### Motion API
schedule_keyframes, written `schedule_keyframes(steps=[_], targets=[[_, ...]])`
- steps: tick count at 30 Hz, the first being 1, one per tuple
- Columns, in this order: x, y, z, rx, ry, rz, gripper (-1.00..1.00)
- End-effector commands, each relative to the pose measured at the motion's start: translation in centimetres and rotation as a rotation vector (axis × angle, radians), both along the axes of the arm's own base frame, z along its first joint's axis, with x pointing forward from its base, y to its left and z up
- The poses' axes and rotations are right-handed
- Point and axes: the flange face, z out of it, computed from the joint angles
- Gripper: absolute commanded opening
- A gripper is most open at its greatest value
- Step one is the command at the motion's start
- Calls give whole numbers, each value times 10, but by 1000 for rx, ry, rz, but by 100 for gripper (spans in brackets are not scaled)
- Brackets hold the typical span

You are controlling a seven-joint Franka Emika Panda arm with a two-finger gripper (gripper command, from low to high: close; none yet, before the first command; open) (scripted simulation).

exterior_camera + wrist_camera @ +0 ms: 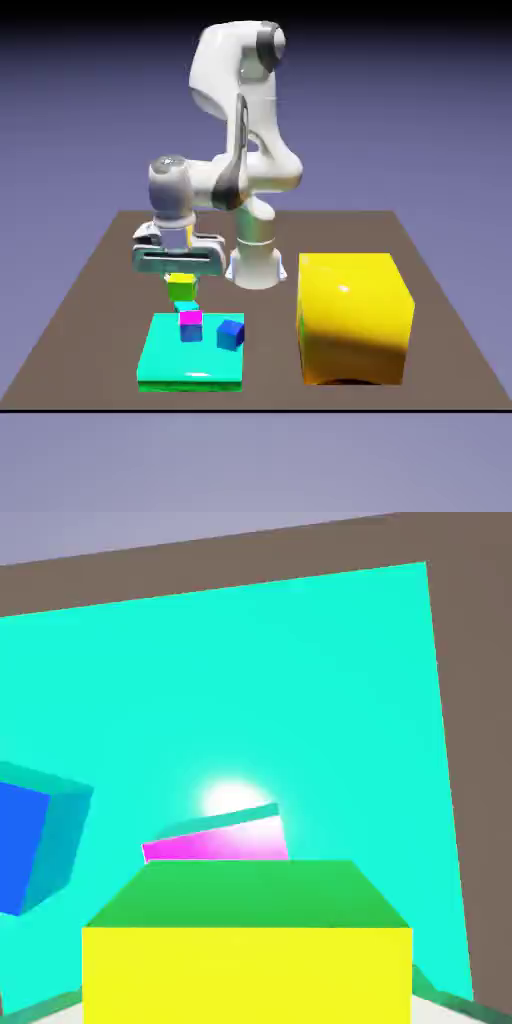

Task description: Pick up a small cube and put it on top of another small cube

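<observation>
Yellow-green cube [247, 974] between gripper [182, 288] fingertips, above turquoise slab [270, 702]

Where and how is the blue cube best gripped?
Probably from above, fingers on two opposite side faces. The blue cube sits turned on the turquoise slab, so the gripper should likely rotate to match.

Rendered simulation scene: tabletop [270, 395], plain blue-violet backdrop [440, 110].

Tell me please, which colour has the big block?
Yellow; the big block shows best in the exterior view.
</observation>
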Motion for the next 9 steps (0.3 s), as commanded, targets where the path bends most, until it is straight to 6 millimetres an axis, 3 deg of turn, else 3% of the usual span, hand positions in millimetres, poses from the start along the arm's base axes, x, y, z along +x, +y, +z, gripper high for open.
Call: schedule_keyframes(steps=[1, 6, 7, 8, 9], targets=[[1, 0, -13, 1, 0, 1, -100], [-2, 0, -70, -2, 0, 0, -100], [-2, 0, -70, -2, 0, 0, 100], [-2, 0, -70, -2, 0, 0, 100], [0, 0, -58, 1, 0, 1, 100]])
